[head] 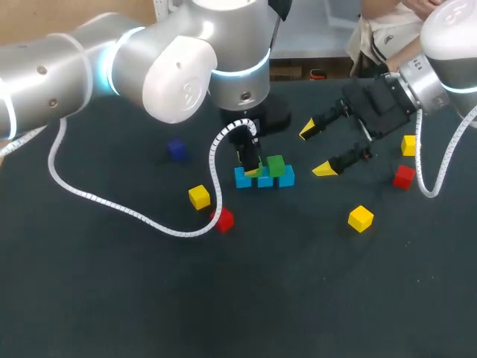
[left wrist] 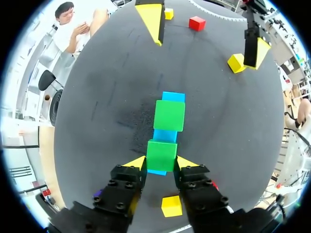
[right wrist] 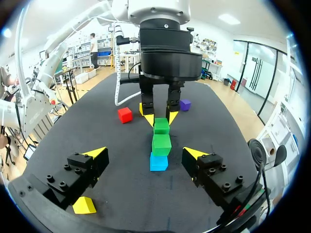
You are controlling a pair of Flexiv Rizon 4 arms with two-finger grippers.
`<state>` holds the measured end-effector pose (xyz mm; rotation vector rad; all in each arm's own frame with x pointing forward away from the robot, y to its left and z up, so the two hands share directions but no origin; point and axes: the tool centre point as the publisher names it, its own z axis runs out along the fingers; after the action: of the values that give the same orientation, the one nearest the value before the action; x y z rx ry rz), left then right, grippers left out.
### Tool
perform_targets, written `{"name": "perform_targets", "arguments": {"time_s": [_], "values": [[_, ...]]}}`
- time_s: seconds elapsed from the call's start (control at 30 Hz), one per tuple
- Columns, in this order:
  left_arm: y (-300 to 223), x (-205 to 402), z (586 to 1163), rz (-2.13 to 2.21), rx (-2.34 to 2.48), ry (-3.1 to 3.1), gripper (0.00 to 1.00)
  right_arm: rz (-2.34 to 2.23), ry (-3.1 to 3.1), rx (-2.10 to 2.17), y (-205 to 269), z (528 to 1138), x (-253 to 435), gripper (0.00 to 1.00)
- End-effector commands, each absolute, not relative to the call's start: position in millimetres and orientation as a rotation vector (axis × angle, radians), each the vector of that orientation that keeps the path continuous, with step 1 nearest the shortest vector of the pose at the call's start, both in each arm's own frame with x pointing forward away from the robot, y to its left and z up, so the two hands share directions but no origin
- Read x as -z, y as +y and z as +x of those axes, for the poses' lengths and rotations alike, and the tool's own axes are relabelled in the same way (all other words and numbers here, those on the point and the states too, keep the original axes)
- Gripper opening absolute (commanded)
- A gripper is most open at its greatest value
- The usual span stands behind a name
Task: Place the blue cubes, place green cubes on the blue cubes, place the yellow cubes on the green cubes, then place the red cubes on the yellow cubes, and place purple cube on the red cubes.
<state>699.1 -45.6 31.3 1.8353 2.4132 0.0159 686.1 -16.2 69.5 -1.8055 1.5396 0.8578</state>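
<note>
Three blue cubes (head: 264, 180) lie in a row mid-table. A green cube (head: 276, 165) sits across the right-hand part of that row. My left gripper (left wrist: 161, 163) is shut on a second green cube (left wrist: 161, 155), held over the gap between the left and middle blue cubes; whether it rests on them I cannot tell. My right gripper (head: 316, 150) hovers open to the right of the row, with nothing between its fingers. In the right wrist view the row (right wrist: 159, 161) lies ahead of my right gripper (right wrist: 145, 153), with both green cubes (right wrist: 161, 144) on it.
A purple cube (head: 177, 149) lies to the rear left. A yellow cube (head: 199, 197) and a red cube (head: 223, 219) lie front left of the row. A yellow cube (head: 361, 218), a red cube (head: 404, 177) and a yellow cube (head: 408, 145) lie on the right.
</note>
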Motion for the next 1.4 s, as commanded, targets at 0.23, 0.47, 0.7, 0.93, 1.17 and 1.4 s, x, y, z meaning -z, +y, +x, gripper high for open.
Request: {"name": "perform_targets", "arguments": {"time_s": [0.23,0.47,0.7,0.93,1.17,1.4], "values": [[-47.1,-28.9,701.7,1.851,-0.046,2.425,0.00,-1.805,1.538,-0.858,-16.3,686.0,-69.3,1.00],[-46.9,-28.4,701.7,1.849,-0.044,2.426,0.00,-1.805,1.538,-0.858,-16.3,686.0,-69.3,1.00],[-47.9,-30.6,702.9,1.843,-0.042,2.420,0.00,-1.805,1.538,-0.858,-16.3,686.0,-69.3,1.00],[-47.5,-31.0,702.1,1.849,-0.046,2.423,0.00,-1.805,1.538,-0.858,-16.3,686.0,-69.3,1.00],[-47.6,-30.5,701.5,1.845,-0.047,2.433,0.95,-1.805,1.538,-0.858,-16.3,686.0,-69.3,1.00],[-48.7,-29.6,701.1,1.843,-0.041,2.434,1.00,-1.805,1.538,-0.858,-16.3,686.0,-69.3,1.00]]}}
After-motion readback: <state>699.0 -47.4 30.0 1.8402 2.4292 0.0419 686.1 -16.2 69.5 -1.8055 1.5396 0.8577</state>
